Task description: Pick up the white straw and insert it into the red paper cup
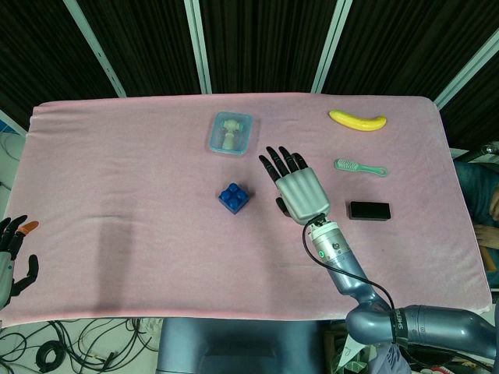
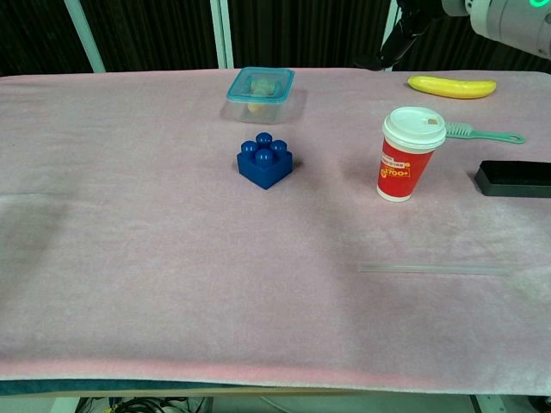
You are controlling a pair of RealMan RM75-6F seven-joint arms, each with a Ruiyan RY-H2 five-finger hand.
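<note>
The straw point(image 2: 435, 269) lies flat on the tabletop point(image 2: 129, 258), near the front edge, in front of the upright cup point(image 2: 410, 155) and apart from it. The right robot hand point(image 1: 299, 187) hovers open above the cup area, fingers spread, holding nothing. The left robot hand point(image 1: 14, 253) hovers above the tabletop's left edge, fingers loosely apart, empty. Recommended procedure: lower the right robot hand over the straw's middle, pinch across its width, lift level, then tilt upright and align with the lid opening.
</note>
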